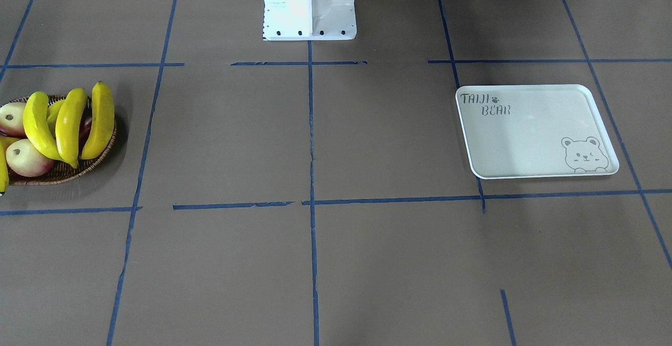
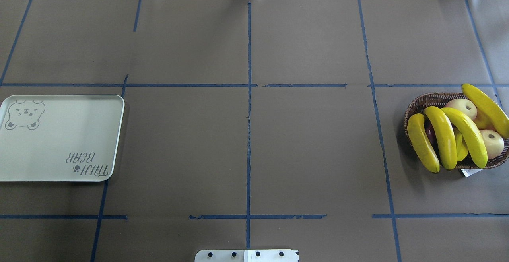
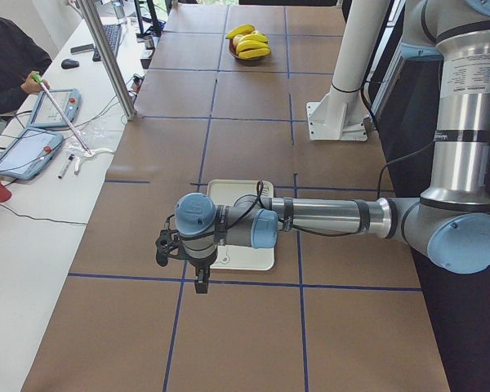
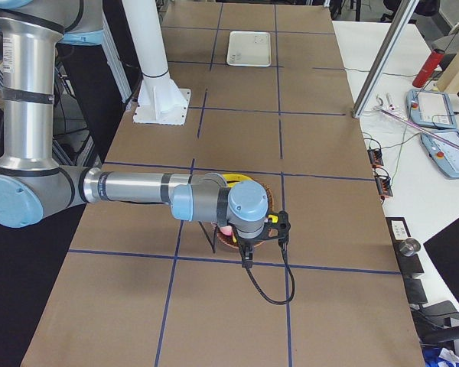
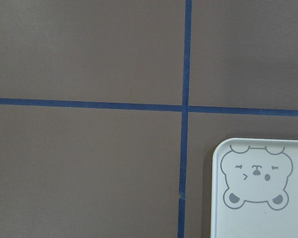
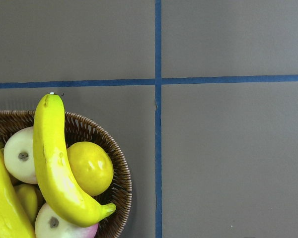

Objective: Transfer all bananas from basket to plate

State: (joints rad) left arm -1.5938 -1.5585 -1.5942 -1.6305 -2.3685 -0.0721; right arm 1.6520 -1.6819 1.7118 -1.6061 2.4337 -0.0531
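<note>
4 bananas overhead, 1 cropped front-facing

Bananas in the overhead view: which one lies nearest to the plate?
The leftmost banana, on the basket's rim facing the plate; the other three lie further right.

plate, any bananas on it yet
No, the plate is bare, and the bananas all lie on the basket.
</note>
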